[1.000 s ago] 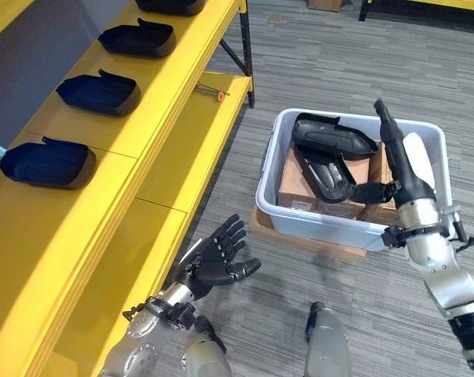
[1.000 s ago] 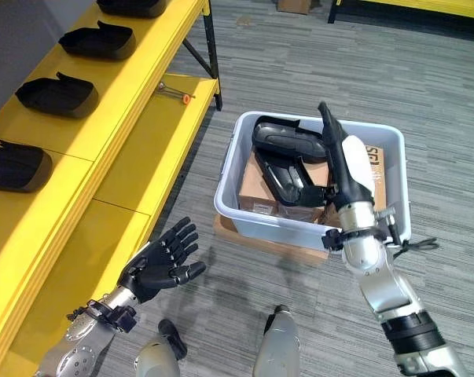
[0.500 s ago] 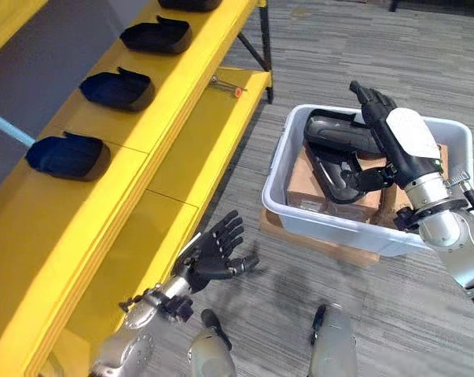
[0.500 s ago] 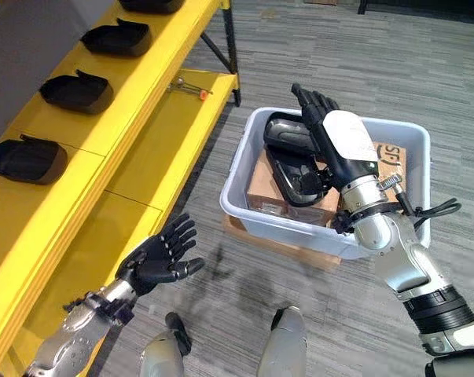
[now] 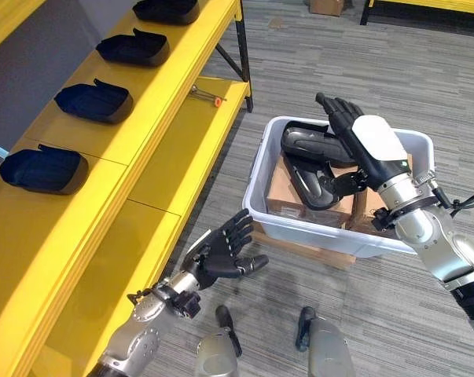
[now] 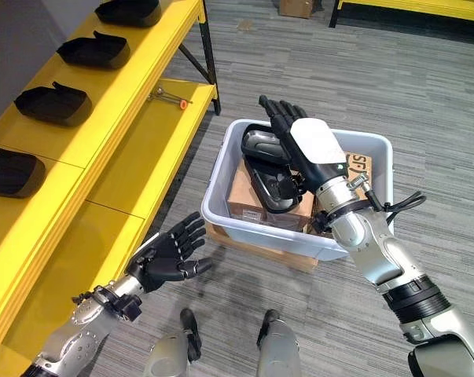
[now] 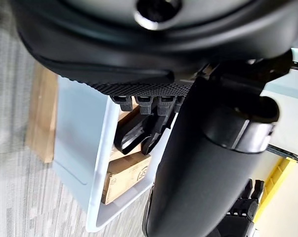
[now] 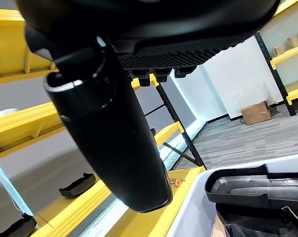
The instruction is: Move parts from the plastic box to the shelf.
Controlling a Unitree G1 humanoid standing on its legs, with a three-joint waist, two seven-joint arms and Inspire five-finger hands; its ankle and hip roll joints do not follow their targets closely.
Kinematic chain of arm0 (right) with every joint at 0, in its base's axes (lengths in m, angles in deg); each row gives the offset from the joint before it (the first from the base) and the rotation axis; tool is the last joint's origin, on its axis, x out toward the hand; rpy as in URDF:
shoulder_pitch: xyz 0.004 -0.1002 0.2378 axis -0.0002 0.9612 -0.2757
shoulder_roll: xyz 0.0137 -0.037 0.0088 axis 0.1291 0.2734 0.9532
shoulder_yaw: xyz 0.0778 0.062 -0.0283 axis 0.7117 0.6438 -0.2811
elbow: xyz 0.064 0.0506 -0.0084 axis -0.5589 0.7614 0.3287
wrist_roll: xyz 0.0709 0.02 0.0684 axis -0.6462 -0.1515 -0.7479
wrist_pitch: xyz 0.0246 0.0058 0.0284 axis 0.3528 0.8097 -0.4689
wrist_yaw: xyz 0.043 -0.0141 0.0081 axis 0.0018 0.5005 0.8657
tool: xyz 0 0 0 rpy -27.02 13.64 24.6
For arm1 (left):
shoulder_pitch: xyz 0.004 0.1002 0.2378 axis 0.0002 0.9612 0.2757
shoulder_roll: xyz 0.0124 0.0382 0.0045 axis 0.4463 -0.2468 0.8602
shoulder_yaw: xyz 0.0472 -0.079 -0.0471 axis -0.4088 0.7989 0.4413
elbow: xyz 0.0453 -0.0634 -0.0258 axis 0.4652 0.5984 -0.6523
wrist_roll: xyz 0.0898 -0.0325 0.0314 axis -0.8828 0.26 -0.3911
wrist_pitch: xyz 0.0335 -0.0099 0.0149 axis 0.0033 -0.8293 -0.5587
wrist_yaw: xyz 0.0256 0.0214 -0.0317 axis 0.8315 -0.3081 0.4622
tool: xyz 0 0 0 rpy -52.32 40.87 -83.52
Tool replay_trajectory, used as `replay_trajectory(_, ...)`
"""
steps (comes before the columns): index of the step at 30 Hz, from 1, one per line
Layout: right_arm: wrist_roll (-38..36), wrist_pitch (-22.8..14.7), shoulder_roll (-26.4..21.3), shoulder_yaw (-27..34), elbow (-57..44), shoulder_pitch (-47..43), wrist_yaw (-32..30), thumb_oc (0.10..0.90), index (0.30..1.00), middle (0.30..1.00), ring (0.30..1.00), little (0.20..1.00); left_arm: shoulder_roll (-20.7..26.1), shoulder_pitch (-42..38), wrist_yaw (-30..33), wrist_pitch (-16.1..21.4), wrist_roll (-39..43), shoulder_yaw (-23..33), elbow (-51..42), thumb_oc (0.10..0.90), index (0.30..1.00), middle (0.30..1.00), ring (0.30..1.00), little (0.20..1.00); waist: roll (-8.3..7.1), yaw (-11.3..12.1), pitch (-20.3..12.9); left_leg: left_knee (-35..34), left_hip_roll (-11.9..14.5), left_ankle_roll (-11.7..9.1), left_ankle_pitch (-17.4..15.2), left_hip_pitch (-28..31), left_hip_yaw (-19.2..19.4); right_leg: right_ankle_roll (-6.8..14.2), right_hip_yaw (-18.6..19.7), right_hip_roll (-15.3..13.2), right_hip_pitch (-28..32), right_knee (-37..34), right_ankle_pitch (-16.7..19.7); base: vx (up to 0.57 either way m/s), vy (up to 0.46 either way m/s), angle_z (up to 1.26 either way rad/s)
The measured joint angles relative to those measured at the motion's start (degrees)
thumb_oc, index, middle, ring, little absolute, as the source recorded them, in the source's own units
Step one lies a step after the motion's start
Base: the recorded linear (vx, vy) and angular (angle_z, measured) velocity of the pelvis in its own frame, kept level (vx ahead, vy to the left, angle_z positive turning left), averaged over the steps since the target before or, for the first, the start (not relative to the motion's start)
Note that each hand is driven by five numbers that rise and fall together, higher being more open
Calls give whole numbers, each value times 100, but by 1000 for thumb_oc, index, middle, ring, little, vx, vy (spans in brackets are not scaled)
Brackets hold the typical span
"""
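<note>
Shelf [image 5: 154, 118]: yellow, three boards in view, running along the robot's left side. The middle board carries four black parts in a row, spaced apart: nearest part [image 5: 42, 169], second part [image 5: 93, 100], third part [image 5: 134, 49], farthest part [image 5: 167, 10], the last cut by the picture's edge. The lower board bears one small tool [image 5: 207, 96] with an orange tip, near the shelf's dark leg [image 5: 245, 55].

Plastic box [image 5: 299, 224]: pale grey, open-topped, on the grey plank floor [image 5: 315, 71] to the right of the shelf, resting on a flat piece of wood [image 5: 299, 245] that juts out under its near edge. Contents: two black moulded parts, one upper part [image 6: 262, 147] lying across the far end and one lower part [image 6: 272, 184] leaning beneath it, both on brown cardboard boxes [image 6: 252, 203] (at least two, a further one showing at the right wall).

Right hand [image 6: 299, 149]: above the box's middle, white-covered back turned upward, fingers straight and spread, reaching over the upper part; whether it touches that part cannot be told. It holds nothing.

Left hand [image 5: 221, 253]: low between the shelf's lower board and the box, clear of both, palm up, fingers relaxed and fanned, empty.

Background: one cardboard carton [image 5: 327, 6] on the floor at the far edge, beside another yellow rack [image 5: 425, 3].
</note>
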Motion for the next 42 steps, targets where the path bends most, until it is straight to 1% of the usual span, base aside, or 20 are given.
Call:
replay_trajectory(2, -83, 14, -4, -7, 2, -13, 102, 900, 1000, 1000, 1000, 1000, -5, 8, -15, 53, -1, -26, 41, 900, 1000, 1000, 1000, 1000, 13, 3, 5, -45, -49, 18, -7, -16, -17, 41, 10, -28, -16, -60, 26, 80, 198, 1)
replay_trajectory(5, -500, 191, -1, -10, 3, -7, 222, 900, 1000, 1000, 1000, 1000, -22, 76, -22, 105, -4, -37, 140, 900, 1000, 1000, 1000, 1000, 19, 1, 12, -57, -122, 31, -15, -32, 7, 98, 37, -46, -27, -119, 66, 27, 155, -2)
replay_trajectory(7, -480, 218, -2, -10, 3, -26, 270, 900, 1000, 1000, 1000, 1000, -20, 75, -48, 165, -20, -43, 177, 900, 1000, 1000, 1000, 1000, 10, 12, 17, -21, -141, 61, -44, -46, 53, 113, 17, -64, -21, -107, 92, 72, 113, -4)
replay_trajectory(8, -478, 218, -1, -36, 10, -73, 339, 900, 1000, 1000, 1000, 1000, -14, 66, -88, 233, -2, -48, 178, 900, 1000, 1000, 1000, 1000, -33, 57, 60, 124, -128, 99, -174, -47, 94, 112, -103, -134, -49, 48, 102, 143, 47, -12)
replay_trajectory(12, -507, 216, -3, -64, -6, -114, 560, 900, 1000, 1000, 1000, 1000, -36, 30, -363, 238, 2, -69, 175, 900, 1000, 1000, 1000, 1000, -200, 162, 175, 818, -11, 73, -729, 19, 134, 14, -669, -404, -97, 699, 121, 181, -164, -29)
replay_trajectory(14, -613, 214, 1, -140, -31, -117, 653, 900, 1000, 1000, 1000, 1000, -39, 48, -440, 259, 4, -97, 177, 900, 1000, 1000, 1000, 1000, -355, 209, 198, 1038, 73, 28, -875, 102, 288, -3, -845, -489, -36, 643, 109, -85, -386, -45)
replay_trajectory(15, -612, 212, 6, -187, -39, -132, 654, 900, 1000, 1000, 1000, 1000, -48, 34, -439, 281, 4, -112, 180, 900, 1000, 1000, 1000, 1000, -408, 212, 197, 1073, 158, 25, -835, 66, 376, -3, -875, -537, -24, 468, 51, -252, -630, -29)
replay_trajectory(16, -601, 213, 1, -193, -32, -136, 664, 900, 1000, 1000, 1000, 1000, -82, -81, -422, 345, 4, -163, 247, 900, 1000, 1000, 1000, 1000, -401, 173, 204, 1126, 217, 49, -814, -63, 383, 43, -840, -606, -121, 497, -158, -238, -584, -10)
replay_trajectory(18, -461, 276, 28, -265, -19, -298, 790, 900, 1000, 1000, 1000, 1000, -67, -491, -218, 434, 4, -289, 356, 900, 1000, 1000, 1000, 1000, -286, 173, 261, 1315, 388, 12, -757, -462, 247, 429, -211, -849, -433, 504, -241, -85, -346, 4)
replay_trajectory(19, -442, 280, 76, -318, -17, -389, 843, 900, 1000, 1000, 1000, 1000, -22, -611, -154, 469, 5, -287, 377, 900, 1000, 1000, 1000, 1000, -291, 196, 266, 1388, 427, 9, -745, -608, 223, 529, -106, -958, -478, 339, -139, -66, -274, -5)
replay_trajectory(20, -437, 298, 148, -433, -13, -480, 872, 900, 1000, 1000, 1000, 1000, 102, -729, -72, 512, 10, -263, 398, 900, 1000, 1000, 1000, 1000, -388, 245, 290, 1447, 432, -68, -702, -720, 200, 582, -197, -1169, -369, -97, 376, -74, -319, -21)
replay_trajectory(21, -428, 312, 184, -593, 42, -634, 924, 900, 1000, 1000, 1000, 1000, 108, -765, 5, 600, 14, -234, 492, 900, 1000, 1000, 1000, 1000, -273, 295, 380, 1430, 624, -179, -601, -722, 133, 720, -415, -1086, -421, -31, 708, -71, -378, -16)
replay_trajectory(22, -416, 347, 188, -708, 48, -730, 993, 900, 1000, 1000, 1000, 1000, 132, -724, 68, 646, 21, -220, 518, 900, 1000, 1000, 1000, 1000, -188, 243, 415, 1277, 750, -203, -514, -725, 104, 609, -447, -946, -444, -6, 593, -18, -299, -13)
replay_trajectory(23, -327, 348, 189, -714, 44, -745, 1047, 900, 1000, 1000, 1000, 1000, 122, -624, 80, 689, 44, -206, 514, 900, 1000, 1000, 1000, 1000, -150, 197, 434, 1066, 800, -188, -382, -706, 74, 516, -486, -867, -539, 109, 501, -1, -188, 1)
replay_trajectory(25, -220, 438, 129, -711, 52, -745, 1098, 900, 1000, 1000, 1000, 1000, 67, -470, 74, 696, 70, -232, 511, 900, 1000, 1000, 1000, 1000, -133, 108, 442, 724, 826, -224, -130, -621, 49, 378, -534, -820, -686, 337, 343, 28, -182, -1)
replay_trajectory(28, -224, 519, -61, -711, 217, -743, 1200, 900, 1000, 1000, 1000, 1000, -90, -237, 57, 695, 69, -223, 500, 900, 1000, 1000, 1000, 1000, -98, 5, 447, 472, 876, -322, 48, -467, 43, 273, -591, -805, -718, 635, 104, 37, -129, 5)
replay_trajectory(33, -199, 531, -171, -692, 209, -745, 1252, 900, 1000, 1000, 1000, 1000, -88, -129, -18, 657, 61, -155, 437, 900, 1000, 1000, 1000, 1000, -86, 12, 452, 442, 773, -365, 75, -441, 48, 269, -466, -931, -897, 995, -94, 51, -61, 2)
replay_trajectory(35, -98, 521, -165, -705, 201, -744, 1256, 900, 1000, 1000, 1000, 1000, -80, -143, -15, 613, 41, -151, 414, 900, 1000, 1000, 1000, 1000, -19, 13, 478, 422, 727, -371, 76, -449, 50, 289, -452, -980, -916, 1042, -114, 36, -35, 8)
replay_trajectory(39, 15, 536, -161, -705, 195, -751, 1315, 900, 1000, 1000, 1000, 1000, -68, -155, -6, 576, 15, -152, 336, 900, 1000, 1000, 1000, 1000, -6, 16, 478, 494, 659, -370, 75, -628, 8, 287, -407, -1080, -1101, 1187, -152, 13, -15, 7)
replay_trajectory(42, 17, 796, -145, -832, 197, -743, 1627, 900, 1000, 1000, 1000, 1000, -67, -175, 2, 398, 14, -153, 327, 900, 1000, 1000, 1000, 1000, 9, 17, 487, 510, 591, -370, 81, -753, -13, 275, -368, -1162, -1263, 1286, -165, 9, 6, 4)
